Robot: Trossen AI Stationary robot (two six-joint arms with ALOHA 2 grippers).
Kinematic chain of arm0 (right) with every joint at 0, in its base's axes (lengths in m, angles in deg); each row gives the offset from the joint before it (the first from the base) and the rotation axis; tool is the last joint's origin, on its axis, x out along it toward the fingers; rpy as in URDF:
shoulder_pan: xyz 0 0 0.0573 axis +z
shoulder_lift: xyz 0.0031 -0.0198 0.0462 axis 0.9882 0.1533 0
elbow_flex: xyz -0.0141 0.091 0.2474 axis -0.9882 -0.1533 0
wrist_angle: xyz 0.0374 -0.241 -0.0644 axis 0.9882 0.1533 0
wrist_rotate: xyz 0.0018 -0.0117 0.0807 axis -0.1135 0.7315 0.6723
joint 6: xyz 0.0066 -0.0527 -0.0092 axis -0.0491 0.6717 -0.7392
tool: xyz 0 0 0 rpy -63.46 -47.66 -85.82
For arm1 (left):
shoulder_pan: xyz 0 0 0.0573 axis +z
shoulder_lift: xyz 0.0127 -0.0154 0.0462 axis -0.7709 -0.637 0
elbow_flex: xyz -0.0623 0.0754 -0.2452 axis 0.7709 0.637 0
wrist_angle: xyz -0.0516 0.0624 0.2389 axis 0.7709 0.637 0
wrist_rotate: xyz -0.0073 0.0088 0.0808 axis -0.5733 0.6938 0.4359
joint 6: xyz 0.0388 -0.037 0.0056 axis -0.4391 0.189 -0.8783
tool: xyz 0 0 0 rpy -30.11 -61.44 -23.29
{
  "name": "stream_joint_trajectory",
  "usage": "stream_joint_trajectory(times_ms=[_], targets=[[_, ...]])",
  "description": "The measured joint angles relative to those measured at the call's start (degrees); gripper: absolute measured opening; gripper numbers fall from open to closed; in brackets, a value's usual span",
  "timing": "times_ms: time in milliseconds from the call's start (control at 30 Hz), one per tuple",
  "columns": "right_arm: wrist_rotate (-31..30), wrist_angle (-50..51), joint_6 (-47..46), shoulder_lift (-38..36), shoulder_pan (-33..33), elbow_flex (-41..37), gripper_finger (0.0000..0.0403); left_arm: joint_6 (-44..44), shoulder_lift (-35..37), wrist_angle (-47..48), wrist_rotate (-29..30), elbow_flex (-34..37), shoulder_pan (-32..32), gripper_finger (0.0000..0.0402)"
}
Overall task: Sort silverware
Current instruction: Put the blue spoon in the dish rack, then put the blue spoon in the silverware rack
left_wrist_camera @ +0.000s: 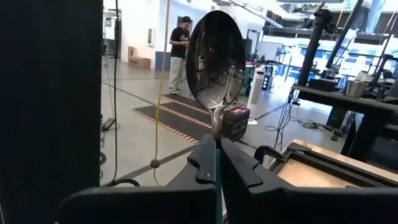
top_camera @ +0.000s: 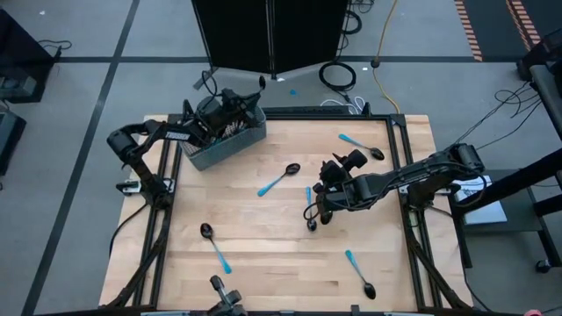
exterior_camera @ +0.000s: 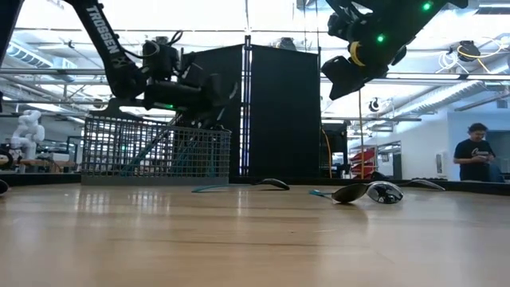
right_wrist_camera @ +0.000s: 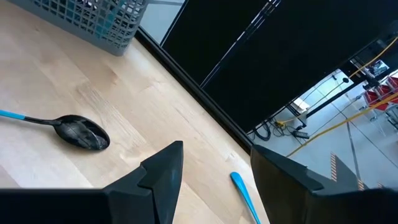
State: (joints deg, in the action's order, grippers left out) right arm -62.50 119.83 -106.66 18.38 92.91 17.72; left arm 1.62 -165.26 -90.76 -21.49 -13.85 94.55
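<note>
While five spoons (top_camera: 281, 178) lie on the table (top_camera: 263, 254), left fingers (left_wrist_camera: 217, 163) pinch a sixth; right fingers (right_wrist_camera: 211, 177) gape empty.

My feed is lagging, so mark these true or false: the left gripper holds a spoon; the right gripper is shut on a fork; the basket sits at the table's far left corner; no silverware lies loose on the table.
1. The left gripper holds a spoon: true.
2. The right gripper is shut on a fork: false; it is open and empty above the table.
3. The basket sits at the far left corner: true.
4. No loose silverware: false; several spoons lie about, one mid-table.
</note>
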Motion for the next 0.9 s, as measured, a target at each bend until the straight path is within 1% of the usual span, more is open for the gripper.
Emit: stream_joint_trajectory(times_ms=[333,700,900], targets=[[-0.6,0.0,0.4,0.0,0.0,0.0,0.0183,-1.0,0.0,1.3,0.5,0.1,-0.4,0.0005],[-0.7,0.0,1.3,0.0,0.0,0.0,0.0183,-1.7,-0.2,-1.3,0.8,0.3,-0.4,0.0077],[-0.7,0.0,1.5,0.0,0.0,0.0,0.0183,-1.3,0.5,-1.3,0.1,0.4,-0.4,0.0086]])
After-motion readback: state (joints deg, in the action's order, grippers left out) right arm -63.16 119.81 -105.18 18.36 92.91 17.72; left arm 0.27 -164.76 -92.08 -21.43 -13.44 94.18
